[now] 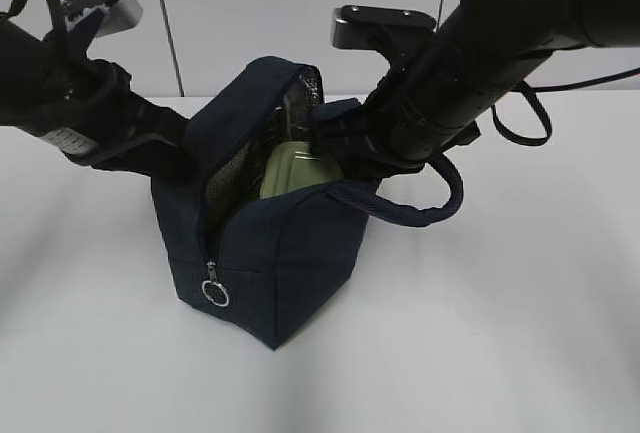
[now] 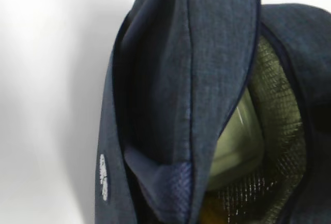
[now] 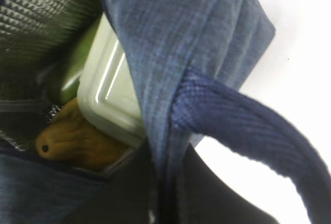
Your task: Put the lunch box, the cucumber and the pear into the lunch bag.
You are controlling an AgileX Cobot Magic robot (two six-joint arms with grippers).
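Though their openings stay hidden, both end effectors seemingly against lunch bag (image 1: 290,253).

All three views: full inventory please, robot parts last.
lunch bag: 1, dark navy, standing open mid-table
ring pull: 1, silver, on the bag's front zipper
loop handle: 1, navy, hanging off the bag's right side
lunch box: 1, sage-green lid, inside the bag
pear: 1, yellow-orange, inside the bag, beside the lunch box
cucumber: 1, green, inside the bag, beside the lunch box
table: 1, white
left arm: 1, black, against the bag's left side; gripper hidden
right arm: 1, black, at the bag's right edge; gripper hidden
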